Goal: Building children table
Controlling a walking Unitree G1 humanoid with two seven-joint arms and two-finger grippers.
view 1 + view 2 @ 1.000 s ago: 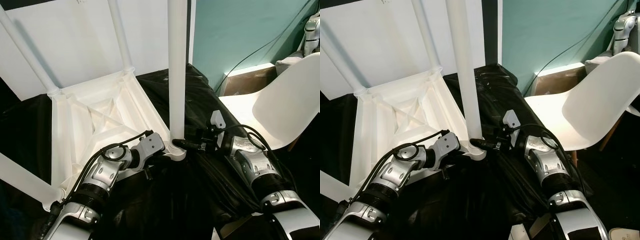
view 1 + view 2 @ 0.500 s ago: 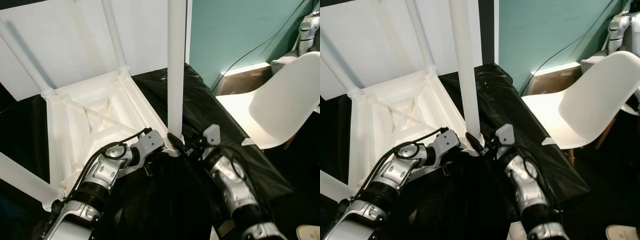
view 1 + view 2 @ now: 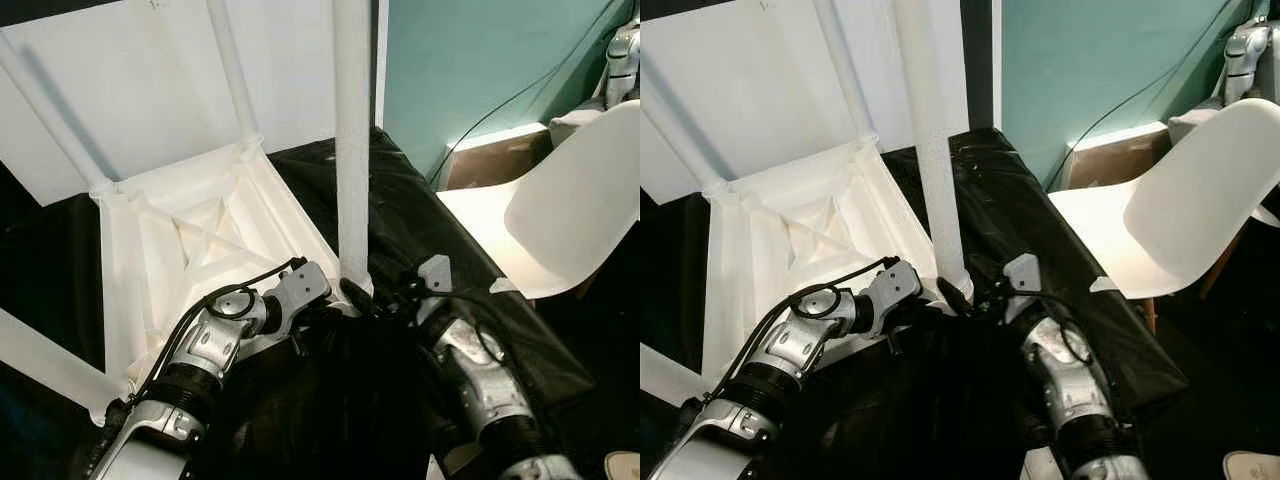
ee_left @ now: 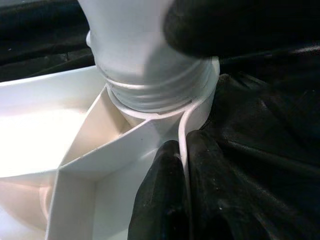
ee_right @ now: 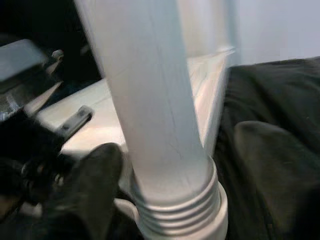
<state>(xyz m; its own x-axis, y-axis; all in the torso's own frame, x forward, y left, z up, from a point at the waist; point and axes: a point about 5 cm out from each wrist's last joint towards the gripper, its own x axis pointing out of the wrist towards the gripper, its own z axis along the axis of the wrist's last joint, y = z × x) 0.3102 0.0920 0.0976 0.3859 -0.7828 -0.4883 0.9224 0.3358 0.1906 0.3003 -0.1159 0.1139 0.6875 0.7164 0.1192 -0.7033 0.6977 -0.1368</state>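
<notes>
A white children's table (image 3: 122, 262) lies upside down on a black cloth, its legs pointing up. The near right leg (image 3: 352, 150) stands upright in its corner socket, with its threaded end (image 4: 150, 85) still showing above the socket. My left gripper (image 4: 184, 146) is shut on the thin frame rim right beside that socket. My right gripper (image 3: 358, 295) is open around the base of this leg (image 5: 150, 100), one black finger (image 5: 95, 185) on each side just above the threads.
Three other legs (image 3: 230, 70) rise from the far and left corners. A white chair (image 3: 560, 220) stands close on the right, with a cardboard box (image 3: 500, 160) and a cable against the teal wall. A white board leans behind the table.
My right forearm has swung from the right side toward me, its wrist turning around the leg's base. The left gripper has kept its hold. The camera has shifted slightly.
</notes>
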